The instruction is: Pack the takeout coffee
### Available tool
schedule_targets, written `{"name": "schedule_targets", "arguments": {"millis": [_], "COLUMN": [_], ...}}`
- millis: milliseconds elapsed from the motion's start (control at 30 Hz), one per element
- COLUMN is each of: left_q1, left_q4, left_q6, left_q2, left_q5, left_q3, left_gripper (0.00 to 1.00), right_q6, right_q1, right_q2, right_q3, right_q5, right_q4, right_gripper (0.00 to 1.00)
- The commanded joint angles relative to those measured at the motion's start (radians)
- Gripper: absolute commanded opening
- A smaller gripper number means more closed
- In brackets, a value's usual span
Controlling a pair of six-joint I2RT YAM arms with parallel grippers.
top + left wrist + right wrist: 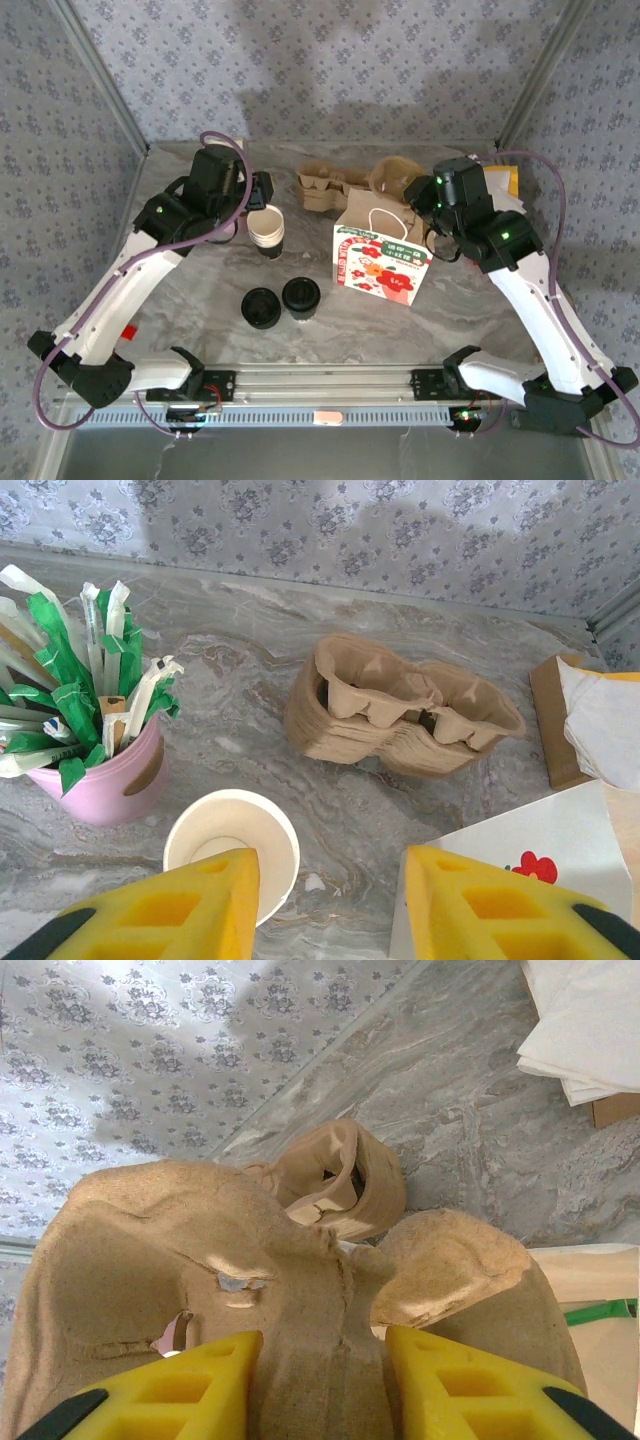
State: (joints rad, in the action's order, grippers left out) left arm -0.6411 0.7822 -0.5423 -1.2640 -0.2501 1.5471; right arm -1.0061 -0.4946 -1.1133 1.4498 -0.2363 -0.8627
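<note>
The marbled tabletop point(400, 330) carries all items. The patterned paper bag point(380, 262) stands upright right of centre, handles up. A stack of pulp cup carriers point(400, 720) lies at the far side, behind the bag.

The right end effector point(322, 1345) is clenched on a single pulp carrier point(250, 1260); the yellow fingers point(180, 1390) are seated on either side of its central ridge, just right of the bag.

The left end effector point(330, 880) is released, with nothing between its fingers, and is positioned above the stack of lidless white cups point(230, 850), left of the bag. A pink pot of wrapped straws point(100, 770) stands just left of that stack.

The takeout coffee point(301, 297) stands on the tabletop near the centre, on the near side of the cup stack and left of the bag, apart from both end effectors. A low pile of black lids point(261, 307) lies just left of it.
</note>
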Motion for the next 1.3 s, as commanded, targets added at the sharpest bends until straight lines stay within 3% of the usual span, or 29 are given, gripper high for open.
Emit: {"name": "schedule_targets", "arguments": {"millis": [0, 300, 833, 1267], "left_q1": [0.009, 0.010, 0.011, 0.009], "left_q4": [-0.017, -0.009, -0.001, 0.008], "left_q6": [0.010, 0.016, 0.018, 0.007], "left_q2": [0.016, 0.014, 0.015, 0.014], "left_q5": [0.011, 0.006, 0.010, 0.021], "left_q3": [0.014, 0.017, 0.021, 0.038], "left_gripper": [0.42, 0.43, 0.43, 0.43], "right_q6": [0.002, 0.052, 0.156, 0.222], "right_q1": [0.006, -0.046, -0.152, -0.162], "right_q2": [0.004, -0.018, -0.060, -0.056], "right_q3": [-0.011, -0.075, 0.006, 0.050], "right_q5": [-0.019, -0.044, -0.180, -0.084], "right_q4": [0.004, -0.007, -0.076, -0.145], "right_gripper": [0.37, 0.37, 0.32, 0.31]}}
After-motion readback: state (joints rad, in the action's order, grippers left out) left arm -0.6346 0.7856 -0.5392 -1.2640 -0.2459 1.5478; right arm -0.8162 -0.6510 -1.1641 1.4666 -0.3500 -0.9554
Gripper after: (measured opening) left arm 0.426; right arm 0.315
